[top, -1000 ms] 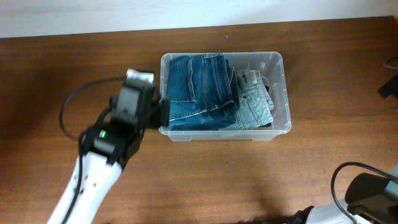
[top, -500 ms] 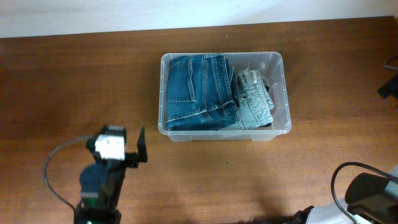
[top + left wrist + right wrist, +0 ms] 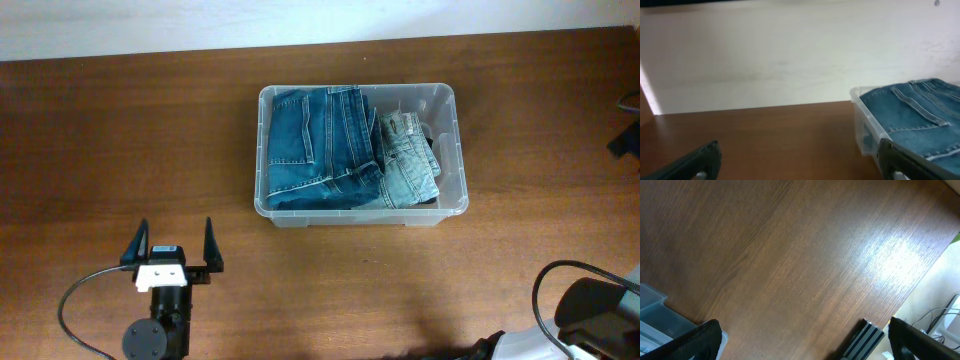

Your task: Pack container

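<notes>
Overhead: container (image 3: 449, 96) stands open-topped on the table (image 3: 100, 130). Folded dark blue jeans (image 3: 318, 150) fill its left and middle part, and a lighter blue pair (image 3: 408, 165) lies against its right wall. Left gripper (image 3: 174, 232) is well apart from the container, off its lower-left corner, with fingers spread wide over bare wood. Right arm (image 3: 598, 305) is off the container's lower-right corner; its gripper is not visible from above.

Left wrist: left gripper (image 3: 800, 155) has its two fingers far apart at the bottom corners of the view. Container wall (image 3: 863, 127) is ahead to the right, with the dark jeans (image 3: 912, 112) rising above its rim.

Right wrist: right gripper (image 3: 803, 325) has its fingers wide apart above the tabletop. A clear plastic corner, apparently the container (image 3: 654, 311), shows at lower left
</notes>
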`<act>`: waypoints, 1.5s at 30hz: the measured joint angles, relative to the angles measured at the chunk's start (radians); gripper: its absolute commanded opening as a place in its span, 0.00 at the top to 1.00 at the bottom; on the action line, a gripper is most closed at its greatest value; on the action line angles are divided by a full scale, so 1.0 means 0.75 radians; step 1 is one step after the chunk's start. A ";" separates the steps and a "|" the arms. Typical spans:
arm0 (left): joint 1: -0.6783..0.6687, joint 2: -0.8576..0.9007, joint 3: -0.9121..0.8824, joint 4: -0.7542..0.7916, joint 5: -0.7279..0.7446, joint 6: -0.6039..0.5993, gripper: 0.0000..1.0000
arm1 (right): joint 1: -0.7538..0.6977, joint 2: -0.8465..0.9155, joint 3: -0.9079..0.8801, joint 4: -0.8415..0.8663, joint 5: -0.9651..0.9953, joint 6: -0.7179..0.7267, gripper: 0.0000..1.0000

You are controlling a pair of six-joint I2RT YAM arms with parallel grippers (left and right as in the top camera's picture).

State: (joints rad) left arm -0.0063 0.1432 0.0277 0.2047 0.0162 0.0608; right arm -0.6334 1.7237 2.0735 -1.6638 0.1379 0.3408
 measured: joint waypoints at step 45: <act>0.056 -0.172 -0.018 -0.379 -0.007 0.001 0.01 | 0.000 0.000 0.000 0.000 0.001 0.000 0.02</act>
State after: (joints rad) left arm 0.0360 0.0139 0.0143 -0.0795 0.0113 0.0612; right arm -0.6334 1.7237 2.0735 -1.6638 0.1383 0.3408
